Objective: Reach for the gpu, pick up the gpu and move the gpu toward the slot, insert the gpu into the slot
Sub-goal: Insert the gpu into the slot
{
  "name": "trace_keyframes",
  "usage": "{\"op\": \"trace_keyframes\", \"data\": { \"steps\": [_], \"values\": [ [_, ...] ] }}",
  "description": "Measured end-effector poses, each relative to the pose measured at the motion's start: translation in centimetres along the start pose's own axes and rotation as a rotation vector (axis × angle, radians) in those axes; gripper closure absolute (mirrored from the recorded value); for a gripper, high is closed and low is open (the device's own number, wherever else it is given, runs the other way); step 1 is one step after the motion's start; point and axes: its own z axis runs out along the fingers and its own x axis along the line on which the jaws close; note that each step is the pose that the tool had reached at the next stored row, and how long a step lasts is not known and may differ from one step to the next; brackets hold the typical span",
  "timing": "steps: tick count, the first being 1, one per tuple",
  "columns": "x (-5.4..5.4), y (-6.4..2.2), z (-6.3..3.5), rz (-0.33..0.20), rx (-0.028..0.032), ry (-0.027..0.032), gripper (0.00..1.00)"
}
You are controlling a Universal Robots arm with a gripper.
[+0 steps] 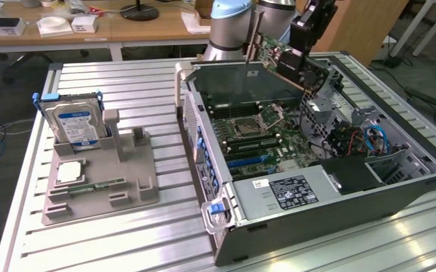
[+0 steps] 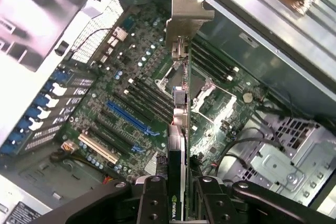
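The gripper (image 2: 178, 195) clamps the gpu (image 2: 180, 114) edge-on between its black fingers (image 2: 155, 203). The card runs away from it to a silvery bracket (image 2: 188, 11). Beyond lies the green motherboard (image 2: 131, 72), with its blue slot (image 2: 128, 116) to one side of the card and the CPU socket (image 2: 212, 98) to the other.

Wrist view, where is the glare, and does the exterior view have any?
Wrist view: the case frame is washed out white, and light glints off the socket past the gpu. Exterior view: pale reflections streak the table.

exterior view high, angled down at the case (image 1: 316, 224), wrist view close over motherboard (image 2: 131, 64) (shared)
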Motion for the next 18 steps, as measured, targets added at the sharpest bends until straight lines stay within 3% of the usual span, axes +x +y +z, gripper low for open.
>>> {"op": "trace_keyframes", "data": {
  "steps": [17, 18],
  "values": [
    [0.00, 0.00, 0.05, -0.303, -0.0057, 0.0098, 0.74],
    [0.00, 0.00, 0.06, -0.366, -0.0069, 0.0118, 0.74]
  ]
}}
